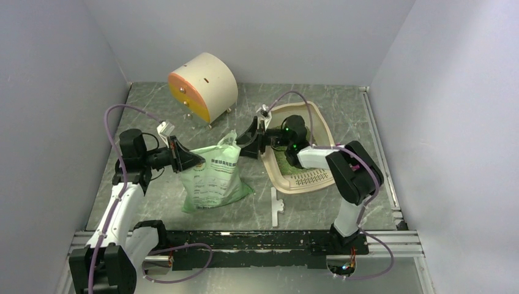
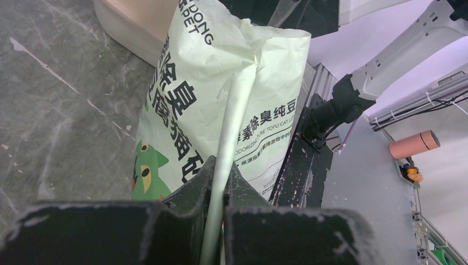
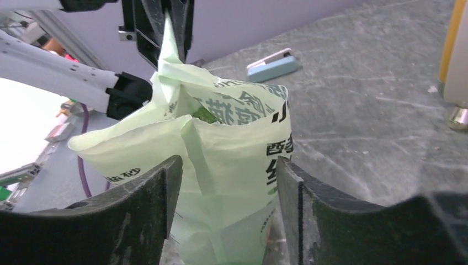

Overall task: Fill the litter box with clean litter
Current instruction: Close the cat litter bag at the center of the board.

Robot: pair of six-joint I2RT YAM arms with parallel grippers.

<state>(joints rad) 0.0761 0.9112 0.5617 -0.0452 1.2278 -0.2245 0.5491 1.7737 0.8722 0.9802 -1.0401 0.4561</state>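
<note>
The beige litter box lies right of centre, its slotted grille at the near end. A small patch of green litter shows inside it, partly hidden by my right arm. The light-green printed bag stands left of the box. My left gripper is shut on the bag's left edge; in the left wrist view my gripper pinches a folded seam of the bag. My right gripper is open at the bag's top right corner; in the right wrist view my gripper straddles the bag's open top and is closing.
The cream half-cylinder cabinet with an orange face stands at the back left; its foot shows in the right wrist view. A white T-shaped piece lies near the front rail. A small blue-and-white object lies beyond the bag.
</note>
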